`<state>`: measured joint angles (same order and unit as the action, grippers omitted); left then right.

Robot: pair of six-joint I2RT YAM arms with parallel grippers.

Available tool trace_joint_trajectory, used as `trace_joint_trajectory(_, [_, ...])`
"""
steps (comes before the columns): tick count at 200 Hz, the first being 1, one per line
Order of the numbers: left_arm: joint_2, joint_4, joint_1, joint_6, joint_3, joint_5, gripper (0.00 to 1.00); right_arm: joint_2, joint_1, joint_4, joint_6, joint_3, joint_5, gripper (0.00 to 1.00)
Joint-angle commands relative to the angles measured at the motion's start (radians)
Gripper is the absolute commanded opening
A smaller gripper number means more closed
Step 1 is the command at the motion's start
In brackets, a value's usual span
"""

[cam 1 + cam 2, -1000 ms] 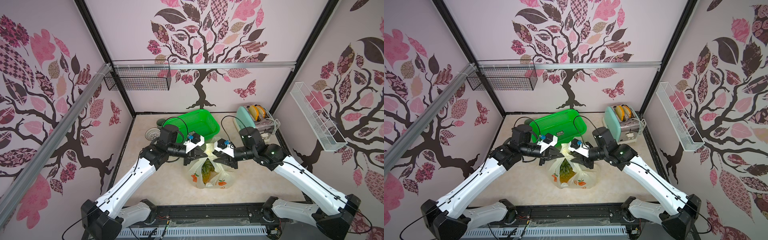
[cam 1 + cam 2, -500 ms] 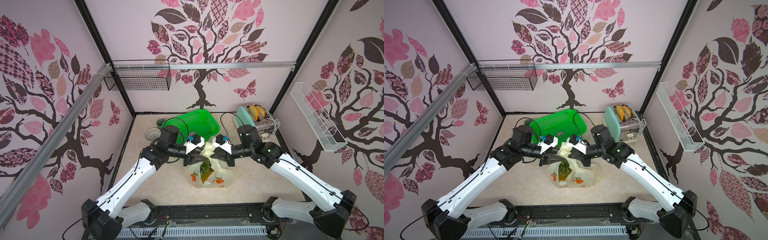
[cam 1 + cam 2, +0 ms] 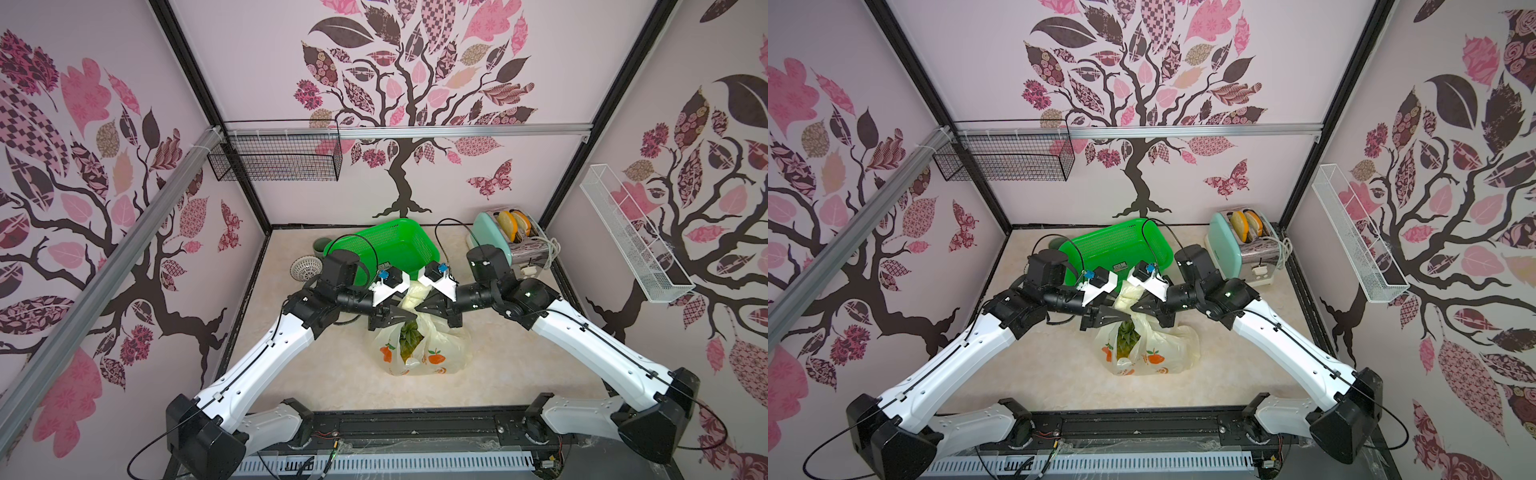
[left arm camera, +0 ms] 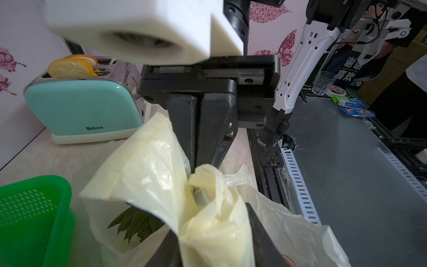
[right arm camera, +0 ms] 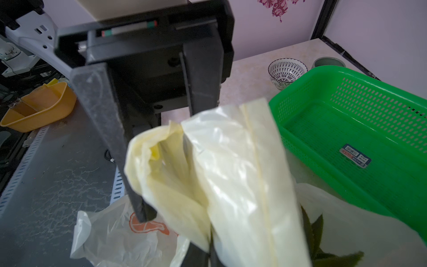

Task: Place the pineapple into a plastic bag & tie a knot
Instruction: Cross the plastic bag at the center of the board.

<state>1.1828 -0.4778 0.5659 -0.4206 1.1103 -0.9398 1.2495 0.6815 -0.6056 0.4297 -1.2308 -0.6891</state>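
The plastic bag (image 3: 440,353) (image 3: 1163,353) sits mid-table, pale yellow with orange fruit prints. The pineapple is inside it, its green crown (image 3: 409,336) (image 4: 138,224) showing through the film. Both grippers meet tip to tip just above the bag's mouth. My right gripper (image 3: 419,309) (image 5: 203,256) is shut on a bunched handle (image 5: 242,161) of the bag. My left gripper (image 3: 411,320) (image 4: 208,219) has its jaws apart, with a bunch of handle plastic (image 4: 208,231) lying between the fingers. One handle loop (image 3: 415,293) stands up behind the tips.
A green perforated basket (image 3: 386,245) lies tilted just behind the grippers. A mint toaster (image 3: 507,237) with bread slices stands back right. A patterned bowl (image 3: 305,268) and a green cup (image 3: 322,247) sit back left. Wire baskets hang on the back and right walls.
My right gripper moved left to meet the left one and closed on the handle. My left gripper's jaws, shut a second ago, have parted.
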Motion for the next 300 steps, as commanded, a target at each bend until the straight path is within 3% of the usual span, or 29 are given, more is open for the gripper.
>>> trace_joint_trajectory(1, [0.006, 0.024, 0.005, -0.003, -0.005, -0.001, 0.28, -0.001, 0.006, -0.01, -0.001, -0.036, 0.024, 0.0])
trace_joint_trajectory(18, [0.008, 0.034, 0.004, 0.002, 0.001, -0.001, 0.11, -0.008, 0.007, -0.023, 0.005, -0.034, 0.047, 0.0])
trace_joint_trajectory(37, [0.011, 0.039, 0.005, -0.003, -0.001, 0.004, 0.0, -0.026, 0.007, -0.031, 0.008, -0.033, 0.067, 0.22])
trace_joint_trajectory(47, [0.013, 0.037, 0.003, -0.01, -0.005, 0.008, 0.0, -0.045, 0.007, -0.042, 0.009, -0.034, 0.08, 0.34])
trace_joint_trajectory(64, [0.011, 0.024, 0.004, -0.034, -0.007, 0.013, 0.0, -0.091, -0.004, -0.098, 0.014, -0.039, 0.095, 0.45])
trace_joint_trajectory(104, [-0.014, 0.02, 0.003, -0.136, -0.04, 0.021, 0.0, -0.183, -0.133, -0.071, -0.115, -0.024, -0.038, 0.55])
trace_joint_trajectory(134, [-0.013, 0.009, 0.004, -0.187, -0.035, -0.004, 0.0, -0.1, -0.135, -0.001, -0.238, -0.074, -0.115, 0.62])
trace_joint_trajectory(165, [-0.005, 0.011, 0.004, -0.2, -0.024, -0.023, 0.0, 0.011, -0.135, -0.021, -0.276, -0.163, -0.195, 0.63])
trace_joint_trajectory(224, [0.0, 0.024, 0.004, -0.204, -0.019, -0.036, 0.0, 0.074, -0.134, -0.01, -0.278, -0.159, -0.312, 0.6])
trace_joint_trajectory(300, [0.009, 0.051, 0.005, -0.183, -0.012, -0.04, 0.0, 0.106, -0.131, -0.011, -0.271, -0.142, -0.367, 0.41])
